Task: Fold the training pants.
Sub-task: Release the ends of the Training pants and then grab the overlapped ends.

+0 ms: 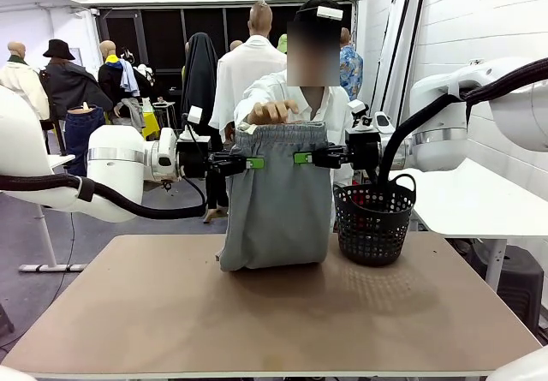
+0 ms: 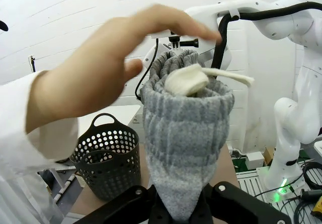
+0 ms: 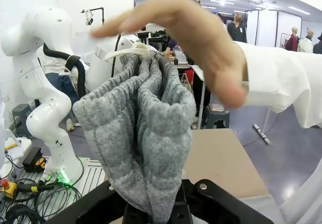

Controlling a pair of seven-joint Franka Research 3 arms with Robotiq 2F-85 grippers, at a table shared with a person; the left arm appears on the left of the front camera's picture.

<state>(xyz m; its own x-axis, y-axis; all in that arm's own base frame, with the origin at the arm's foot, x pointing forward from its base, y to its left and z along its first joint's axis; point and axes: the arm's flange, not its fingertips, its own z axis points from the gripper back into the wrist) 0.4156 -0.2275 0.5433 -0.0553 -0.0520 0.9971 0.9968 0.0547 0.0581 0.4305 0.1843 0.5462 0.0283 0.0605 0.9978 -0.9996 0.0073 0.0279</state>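
Across the flat brown tabletop [image 1: 171,312], you meet first the bottom of the plain light-grey soft jersey training pants [image 1: 278,201]. Their lower end slumps on the surface while the rest hangs upright from the gathered elastic waistband. Just above, the left gripper [image 1: 248,163], black with green pads, is clenched on the waistband's left side, and the right gripper [image 1: 301,157] is clenched on its right side; your wrist views show each pinching bunched cloth. Treat the garment as light, limp and stretchy: it will likely sag and crumple wherever you leave it unsupported, and it is not fragile. You can judge the thick gathered band the surest place to take hold, since the thinner legs would slide and bunch. Just beside the pants, to your right, stands a black perforated plastic basket [image 1: 373,218] with a handle. Farther off, the person's hand [image 1: 272,111] sits at the top of the waistband, near a cream drawstring [image 2: 201,78]; whether it touches the cloth you cannot tell. Count one pair of pants, two grippers, one basket, one drawstring and one hand at the cloth.
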